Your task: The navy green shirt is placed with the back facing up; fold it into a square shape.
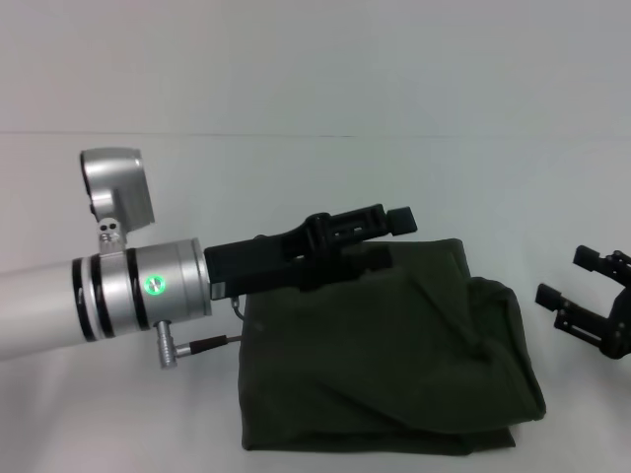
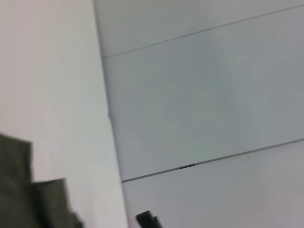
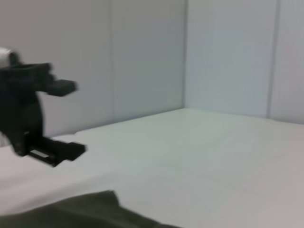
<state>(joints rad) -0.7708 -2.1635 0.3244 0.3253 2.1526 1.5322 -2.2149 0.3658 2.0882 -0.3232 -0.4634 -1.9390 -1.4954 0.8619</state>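
The jaws of the left gripper [image 1: 389, 225] stand apart and hold nothing: the right wrist view shows its two black fingers spread with bare wall between them. The right gripper [image 1: 592, 296], at the right edge of the head view, also has its jaws apart and empty, clear of the cloth.

The navy green shirt [image 1: 394, 355] lies on the white table [image 1: 118, 414] in the lower middle of the head view, already folded into a compact, roughly square bundle, plain side up. Its right edge bulges and its upper right corner sags unevenly. The left gripper hangs above the bundle's upper edge, its silver arm reaching in from the left edge of the frame.

Judging by this, the folding is nearly or wholly done and the step in hand looks like a release after the last fold. The next move likely calls for drawing the left arm away without snagging the top layer, and perhaps squaring the loose right edge.
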